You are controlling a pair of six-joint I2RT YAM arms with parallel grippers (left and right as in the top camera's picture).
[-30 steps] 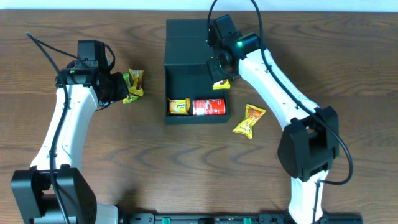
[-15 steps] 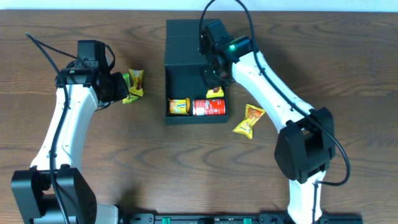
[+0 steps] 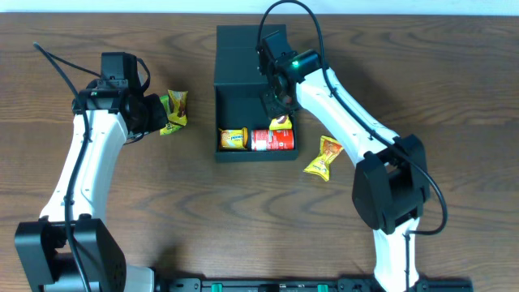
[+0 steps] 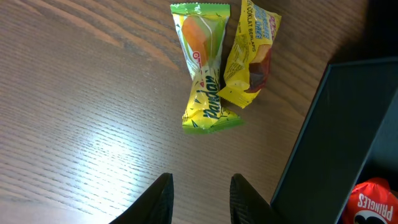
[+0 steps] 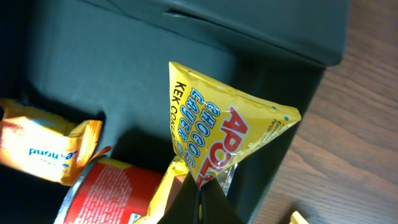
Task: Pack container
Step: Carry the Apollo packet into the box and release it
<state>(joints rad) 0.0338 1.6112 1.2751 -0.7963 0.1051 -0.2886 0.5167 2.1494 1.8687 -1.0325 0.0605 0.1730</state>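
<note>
Now | container [image 3: 243,45] front: red can [image 3: 273,140], orange packet [image 3: 233,139] | right fingers [image 5: 211,211]: yellow packet [image 5: 217,137]

We count five snack packets [image 3: 178,103] [image 3: 169,123] [image 3: 233,139] [image 3: 280,122] [image 3: 324,156], one red can [image 3: 272,140], one dark box [image 3: 242,55], two robot arms [image 3: 87,158] [image 3: 350,107].

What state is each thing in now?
Container, open, part filled.
Can, on its side in container.
Yellow-orange packet, in container.
Apollo packet, held over container.
Right gripper, shut on Apollo packet.
Left gripper, open, empty.
Green packet, loose on table.
Berlapis packet, loose beside green packet.
Orange packet, loose on table right of container.
</note>
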